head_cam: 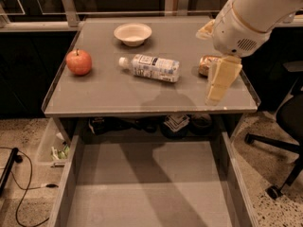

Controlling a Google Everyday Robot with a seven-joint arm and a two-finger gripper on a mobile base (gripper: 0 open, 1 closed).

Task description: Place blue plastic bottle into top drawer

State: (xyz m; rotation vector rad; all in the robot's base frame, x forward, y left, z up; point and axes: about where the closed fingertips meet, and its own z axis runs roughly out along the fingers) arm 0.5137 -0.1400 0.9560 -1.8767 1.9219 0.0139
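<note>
A grey table (109,91) stands before a dark wall of glass panels, on a speckled floor. The blue plastic bottle (151,67) lies on its side near the middle of the tabletop, its white cap pointing left toward the red apple (79,62) and its labelled body running right. It touches nothing else on the table. A white bowl (133,33) sits upright behind it, near the back edge. At the right end of the tabletop lies a shiny gold-brown can (207,64), partly hidden behind the arm.

The robot's white arm (251,15) comes in from the upper right corner. Its cream-coloured gripper (220,82) hangs pointing down over the right front part of the tabletop, just in front of the can and to the right of the bottle, apart from the bottle. It carries nothing, and whether it is wide or narrow cannot be told from this view.

The top drawer (151,188) is pulled out below the table's front edge, its flat grey bottom bare and crossed by the arm's shadow. Dark clutter (170,124) shows in the gap under the tabletop. On the floor to the left lie a pale bin (49,145) and a black cable (19,193); a black office chair base (277,148) stands at the right.
</note>
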